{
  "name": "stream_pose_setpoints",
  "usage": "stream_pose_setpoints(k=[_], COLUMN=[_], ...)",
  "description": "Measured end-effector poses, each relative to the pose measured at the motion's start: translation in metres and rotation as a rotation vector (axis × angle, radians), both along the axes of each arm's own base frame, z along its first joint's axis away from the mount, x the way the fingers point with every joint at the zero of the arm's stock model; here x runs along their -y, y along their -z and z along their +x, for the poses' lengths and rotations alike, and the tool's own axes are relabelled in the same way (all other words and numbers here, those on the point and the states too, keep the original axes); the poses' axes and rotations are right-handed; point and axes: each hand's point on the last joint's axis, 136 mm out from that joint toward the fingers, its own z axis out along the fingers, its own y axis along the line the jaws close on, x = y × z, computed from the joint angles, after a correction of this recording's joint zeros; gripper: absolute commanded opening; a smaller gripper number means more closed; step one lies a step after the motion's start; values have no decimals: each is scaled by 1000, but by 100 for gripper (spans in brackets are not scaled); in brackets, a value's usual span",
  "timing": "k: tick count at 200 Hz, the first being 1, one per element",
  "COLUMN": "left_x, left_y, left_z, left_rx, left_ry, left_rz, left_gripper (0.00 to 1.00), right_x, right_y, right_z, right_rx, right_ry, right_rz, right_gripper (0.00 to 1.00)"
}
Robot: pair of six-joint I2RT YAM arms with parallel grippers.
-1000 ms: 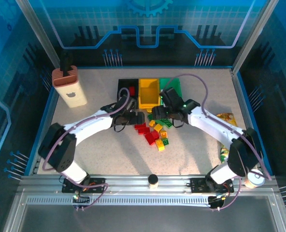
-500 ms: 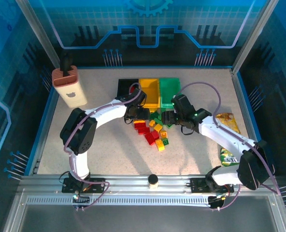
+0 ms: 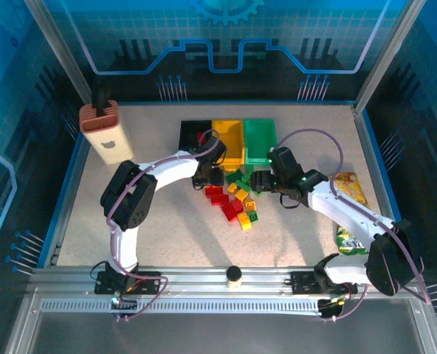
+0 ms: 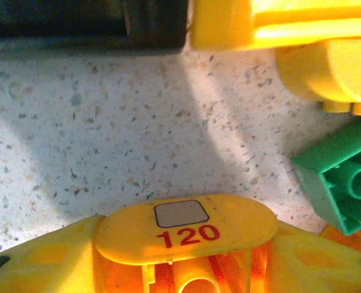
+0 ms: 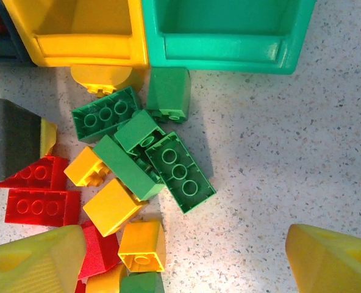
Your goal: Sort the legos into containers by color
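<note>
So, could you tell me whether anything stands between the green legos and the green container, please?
Nothing visible does: only bare table lies between the green legos and the green container's near wall.

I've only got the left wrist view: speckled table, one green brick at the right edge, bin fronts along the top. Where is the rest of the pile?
Observer: In the top view the pile lies in front of the yellow bin and green bin, your left tool at its left edge.
Operator: Any reds near me?
Observer: Two red bricks lie side by side right next to that tool, seen from the right wrist.
Operator: And the other arm?
Observer: The right tool hangs open, facing the green bricks, holding nothing.
</note>
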Motion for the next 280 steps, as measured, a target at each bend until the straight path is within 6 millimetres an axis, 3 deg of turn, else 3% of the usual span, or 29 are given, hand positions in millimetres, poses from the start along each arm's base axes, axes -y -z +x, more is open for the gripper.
stream_pose_setpoints(k=[47, 70, 142, 185, 191, 196, 203, 214, 244, 262, 280], left_x=[-3, 0, 20, 28, 29, 29, 30, 31, 31, 30, 23], left_y=[-8, -21, -91, -130, -132, -133, -134, -135, -138, -137, -136], left_z=[3, 9, 54, 107, 115, 120, 127, 138, 147, 135, 110], left_rx=[14, 37, 197, 305, 315, 321, 325, 338, 354, 356, 341], left_ry=[-7, 1, 23, 13, 14, 14, 9, 21, 29, 46, 56], left_rz=[17, 15, -49, -89, -90, -90, -91, -86, -83, -92, -98], left_gripper=[46, 46, 47, 49, 52, 60, 82, 99, 99, 99, 99], right_x=[-1, 0, 6, 9, 9, 9, 9, 8, 8, 8, 6], right_y=[-4, -3, 6, 6, 5, 5, 4, 4, 4, 4, 7], right_z=[1, 1, -7, -12, -12, -13, -13, -13, -13, -13, -11], right_rx=[15, 17, 6, 4, 6, 7, 9, 9, 7, 6, -5], right_ry=[3, 2, 8, 12, 14, 14, 15, 15, 13, 12, 3], right_rz=[17, 19, 13, 24, 27, 28, 31, 35, 38, 37, 28], right_gripper=[86, 86, 86, 86, 86, 86, 86, 86, 86, 83, 66])
